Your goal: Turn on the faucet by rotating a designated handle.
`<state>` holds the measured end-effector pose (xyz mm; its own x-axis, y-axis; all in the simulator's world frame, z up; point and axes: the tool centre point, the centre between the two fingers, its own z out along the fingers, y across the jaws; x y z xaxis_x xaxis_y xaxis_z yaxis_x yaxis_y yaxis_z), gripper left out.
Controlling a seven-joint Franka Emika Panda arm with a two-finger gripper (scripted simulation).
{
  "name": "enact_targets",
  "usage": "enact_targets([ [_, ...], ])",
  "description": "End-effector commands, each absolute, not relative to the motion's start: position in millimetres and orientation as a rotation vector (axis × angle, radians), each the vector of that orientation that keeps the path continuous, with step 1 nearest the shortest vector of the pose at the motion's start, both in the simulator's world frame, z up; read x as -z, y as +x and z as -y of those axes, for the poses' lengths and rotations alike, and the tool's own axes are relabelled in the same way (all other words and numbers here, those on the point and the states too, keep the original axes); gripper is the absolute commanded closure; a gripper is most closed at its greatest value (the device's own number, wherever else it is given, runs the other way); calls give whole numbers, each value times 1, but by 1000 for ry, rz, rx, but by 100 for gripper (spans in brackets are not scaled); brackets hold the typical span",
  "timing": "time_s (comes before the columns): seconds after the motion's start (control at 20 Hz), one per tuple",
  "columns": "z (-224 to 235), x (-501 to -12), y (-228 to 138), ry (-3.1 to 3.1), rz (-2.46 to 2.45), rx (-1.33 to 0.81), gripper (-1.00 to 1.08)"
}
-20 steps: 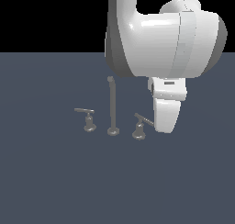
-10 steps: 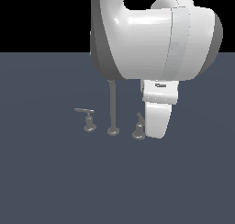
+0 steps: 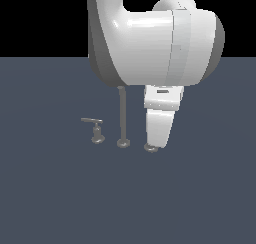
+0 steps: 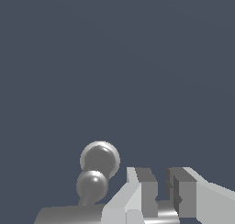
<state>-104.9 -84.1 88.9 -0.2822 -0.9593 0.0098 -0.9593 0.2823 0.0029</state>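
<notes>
Dark blue-grey floor (image 3: 200, 198): 1 tall thin grey-metal spout (image 3: 122, 115), 2 grey lever handles (right one (image 3: 150, 148) mostly hidden). White gripper (image 4: 161, 191) narrowly parted astride its bar; contact unclear.

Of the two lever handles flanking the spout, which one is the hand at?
The handle on the exterior view's right of the spout; the hand hides all but its base. The smaller twin handle stands fully exposed.

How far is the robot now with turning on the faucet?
Done: the gripper has reached the handle; in the exterior view the arm hides all but the handle's base.
In hand: in the wrist view the fingers stand close together with a grey piece low between them, probably the lever; contact cannot be confirmed.
Left: the rest of the rotation. How far the lever has turned cannot be told. The spout and smaller handle stand apart from the gripper.
</notes>
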Motion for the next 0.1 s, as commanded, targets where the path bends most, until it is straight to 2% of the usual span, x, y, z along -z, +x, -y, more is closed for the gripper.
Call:
enact_targets([
  [0.0, 40, -89, -94, 1968, 2449, 0, 108],
  [0.05, 40, -89, -94, 1968, 2449, 0, 108],
])
